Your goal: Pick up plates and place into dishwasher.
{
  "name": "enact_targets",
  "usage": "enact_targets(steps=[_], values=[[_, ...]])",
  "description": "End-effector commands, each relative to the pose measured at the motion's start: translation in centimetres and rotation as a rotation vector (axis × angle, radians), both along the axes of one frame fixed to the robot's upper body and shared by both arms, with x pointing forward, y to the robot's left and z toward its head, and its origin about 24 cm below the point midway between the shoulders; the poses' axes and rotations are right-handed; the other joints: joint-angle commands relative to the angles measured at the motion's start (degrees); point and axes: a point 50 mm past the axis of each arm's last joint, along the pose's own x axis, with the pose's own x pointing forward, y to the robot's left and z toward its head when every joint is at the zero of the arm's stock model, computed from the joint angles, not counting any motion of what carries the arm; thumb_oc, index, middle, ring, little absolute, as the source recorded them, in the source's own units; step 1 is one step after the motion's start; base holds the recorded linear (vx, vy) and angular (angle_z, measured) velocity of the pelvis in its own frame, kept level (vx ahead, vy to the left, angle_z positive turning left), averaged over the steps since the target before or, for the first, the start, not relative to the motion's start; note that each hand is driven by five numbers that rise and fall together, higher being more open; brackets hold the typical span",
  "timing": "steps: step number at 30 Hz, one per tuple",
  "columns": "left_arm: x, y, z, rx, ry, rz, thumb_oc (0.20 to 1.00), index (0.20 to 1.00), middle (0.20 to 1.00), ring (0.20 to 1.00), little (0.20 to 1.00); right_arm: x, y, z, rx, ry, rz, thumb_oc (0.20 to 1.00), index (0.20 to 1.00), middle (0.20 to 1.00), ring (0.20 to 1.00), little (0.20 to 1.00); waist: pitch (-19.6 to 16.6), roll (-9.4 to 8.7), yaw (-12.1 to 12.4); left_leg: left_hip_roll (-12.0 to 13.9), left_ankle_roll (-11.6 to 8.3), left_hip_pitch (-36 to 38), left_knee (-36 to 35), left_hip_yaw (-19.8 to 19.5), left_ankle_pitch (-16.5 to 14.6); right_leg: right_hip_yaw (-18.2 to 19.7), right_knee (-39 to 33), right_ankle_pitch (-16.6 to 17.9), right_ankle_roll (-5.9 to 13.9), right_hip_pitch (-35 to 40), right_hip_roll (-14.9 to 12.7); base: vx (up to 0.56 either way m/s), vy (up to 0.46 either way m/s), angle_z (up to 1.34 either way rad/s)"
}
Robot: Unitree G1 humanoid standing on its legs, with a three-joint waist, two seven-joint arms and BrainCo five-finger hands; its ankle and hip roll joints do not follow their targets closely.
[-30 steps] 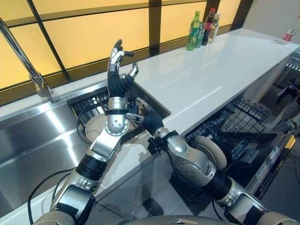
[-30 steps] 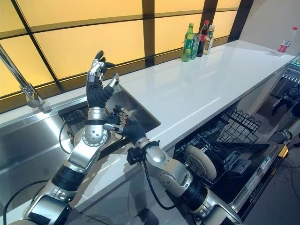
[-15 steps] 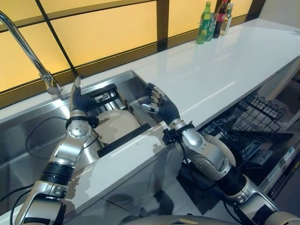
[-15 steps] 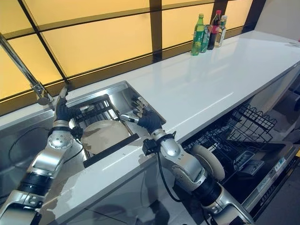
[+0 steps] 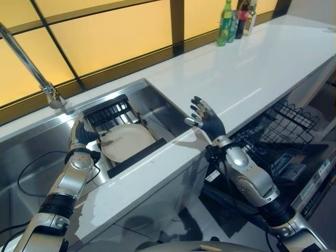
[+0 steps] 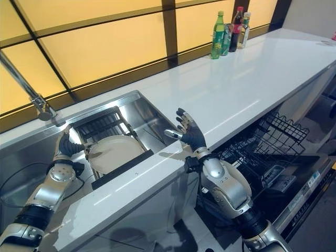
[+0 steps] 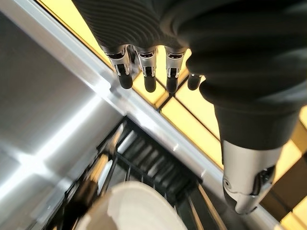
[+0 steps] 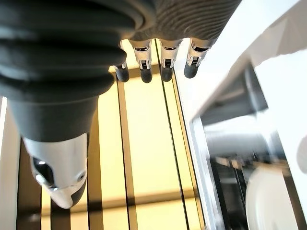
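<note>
We see bright amber backlight from the window | glare streaks on countertop | wrist views blurred.

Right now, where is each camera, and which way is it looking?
Left eye view: on the head, looking down at the sink, plate and both arms.
Right eye view: beside it, same scene, with left hand and right hand.
Left wrist view: on the left wrist, looking past straight fingers at the plate.
Right wrist view: on the right wrist, looking past straight fingers toward the window.
Shared: the plate.
</note>
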Motion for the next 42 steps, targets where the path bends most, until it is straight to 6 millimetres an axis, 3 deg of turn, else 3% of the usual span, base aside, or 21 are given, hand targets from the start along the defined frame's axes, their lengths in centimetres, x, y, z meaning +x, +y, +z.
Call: enact_targets(steps=[1,7,14,18,24,34,42], values=[[0.6,1.7,2.0,0.172,-0.002,-0.027,1.0,1.0,1.0,1.0,1.0,-1.1,-0.6,2.5,0.037,-0.141,0.024,1.0,1.0,1.0,1.0,1.0,-0.8,-1.42,-2.4,-2.8,2.08,-4.8,-0.8,3.3,5.4,3.1,8.7,-6.1,0.75,-1.7,-1.6,0.07,0.106,-0.07],[1.0,2.2,1.8,0.24,0.015,0.004,1.0,1.0,1.0,1.0,1.0,-0.7,-2.3,2.2,-0.006,-0.111,0.009,1.0,1.0,1.0,1.0,1.0,0.9,-0.4,-4.8,-3.5,2.15,-5.3,-0.6,4.3,5.5,4.8,9.5,-5.7,1.14,-3.4,-2.5,0.05,0.119,-0.07],[2.1,1.4,1.1,0.28,0.084,0.002,1.0,1.0,1.0,1.0,1.0,0.1,-3.2,3.1,-0.067,-0.118,0.001,1.0,1.0,1.0,1.0,1.0,3.6,2.05,-7.4,-4.5,2.2,-6.1,-0.6,5.1,5.7,7.1,10.9,-6.3,1.58,-5.9,-3.6,0.02,0.147,-0.05],[1.8,2.9,0.2,0.332,0.228,0.103,1.0,1.0,1.0,1.0,1.0,0.5,-3.4,3.9,-0.104,-0.138,-0.001,1.0,1.0,1.0,1.0,1.0,5.6,3.27,-8.6,-4.9,2.15,-6.9,-0.8,5.6,6.1,8.4,10.9,-6.0,1.87,-7.2,-4.2,-0.04,0.124,-0.1],[0.4,5.6,-0.6,0.36,0.311,0.244,1.0,1.0,1.0,1.0,1.0,0.2,-3.8,3.7,-0.12,-0.129,0.001,1.0,1.0,1.0,1.0,1.0,5.8,3.4,-9.5,-5.1,2.05,-6.9,-0.9,6.4,6.4,8.6,10.8,-5.8,2.09,-7.4,-5.0,0.03,0.069,-0.05],[-1.3,6.6,-2.9,0.298,0.46,0.373,1.0,1.0,1.0,1.0,1.0,-0.1,-4.1,4.0,-0.157,-0.127,0.009,1.0,1.0,1.0,1.0,1.0,6.5,4.7,-10.3,-5.7,2.02,-8.1,-0.6,7.0,7.0,9.1,11.5,-5.9,1.93,-9.0,-6.1,-0.01,0.095,0.0],[-1.4,4.6,-5.9,0.008,0.569,0.216,1.0,1.0,1.0,1.0,1.0,-0.3,-4.0,4.3,-0.175,-0.133,0.011,1.0,1.0,1.0,1.0,1.0,7.0,5.44,-11.0,-5.9,2.03,-8.5,-0.6,7.3,7.3,9.1,11.8,-5.9,1.91,-9.7,-6.4,-0.03,0.055,0.01]])
